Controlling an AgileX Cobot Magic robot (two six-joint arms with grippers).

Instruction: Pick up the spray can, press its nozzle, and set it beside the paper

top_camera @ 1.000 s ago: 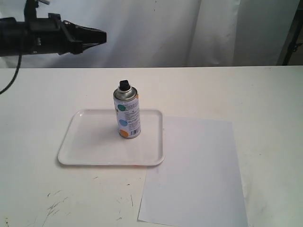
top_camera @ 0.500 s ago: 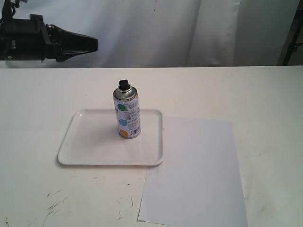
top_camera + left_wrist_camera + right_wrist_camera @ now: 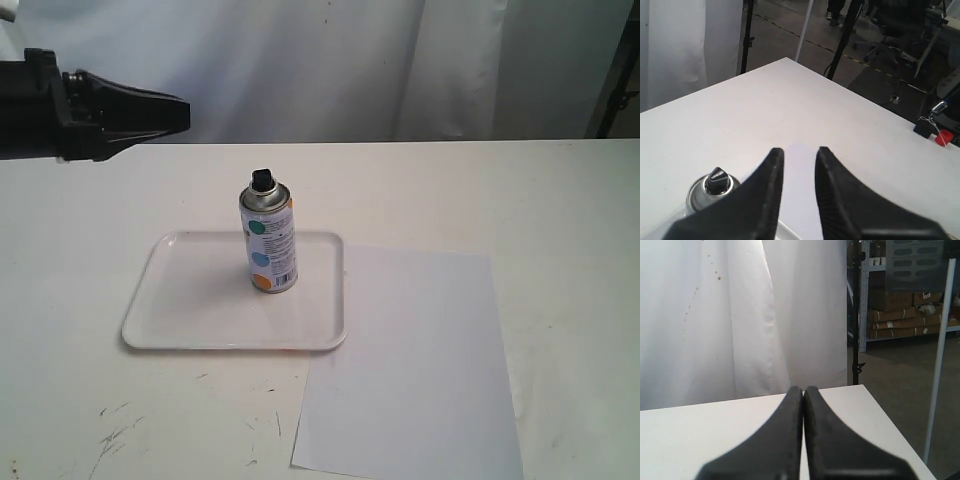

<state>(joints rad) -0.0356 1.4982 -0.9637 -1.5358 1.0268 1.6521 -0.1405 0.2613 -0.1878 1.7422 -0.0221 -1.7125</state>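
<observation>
On the white tray (image 3: 190,300), near its right edge, I see the spray can (image 3: 270,245) upright with the black nozzle (image 3: 262,179) on top, and the paper (image 3: 420,370) just beside the tray on the counter (image 3: 520,190). Left gripper (image 3: 796,150) hangs well apart from the can, jaws slightly apart, empty. Right gripper (image 3: 803,389) has its jaws pressed together on nothing.

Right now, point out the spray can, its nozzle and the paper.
spray can (image 3: 271,255), exterior view, middle of its label.
nozzle (image 3: 263,179), exterior view, on the black button.
paper (image 3: 420,370), exterior view, bare middle of the sheet.
</observation>
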